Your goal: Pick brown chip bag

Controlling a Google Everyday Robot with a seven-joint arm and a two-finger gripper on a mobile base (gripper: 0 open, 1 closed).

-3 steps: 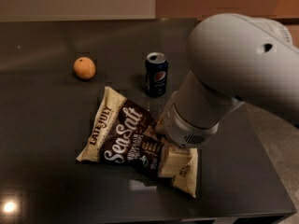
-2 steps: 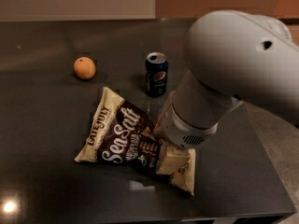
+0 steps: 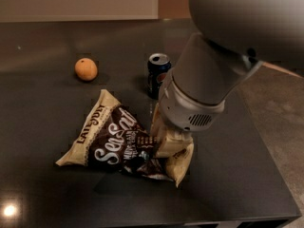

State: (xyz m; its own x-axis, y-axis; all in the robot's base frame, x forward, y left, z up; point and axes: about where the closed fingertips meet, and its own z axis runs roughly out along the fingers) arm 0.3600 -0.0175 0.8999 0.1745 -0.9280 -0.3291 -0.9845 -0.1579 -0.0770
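The brown chip bag [image 3: 114, 139], dark brown and cream with white "Sea Salt" script, lies on the dark table [image 3: 42, 194] in the middle of the camera view. Its right end is bunched and pulled upward. My gripper [image 3: 170, 128] is at that bunched end, mostly hidden under the big grey wrist [image 3: 194, 96], and is shut on the bag's crumpled right part. The bag's left end rests on the table.
A dark blue soda can [image 3: 157, 73] stands just behind the bag, close to my wrist. An orange [image 3: 86, 69] lies at the back left. The table's right edge [image 3: 266, 141] and front edge are near.
My arm has risen and fills more of the view. The bag's right end has crumpled and lifted with it, and the bag has shifted slightly left.
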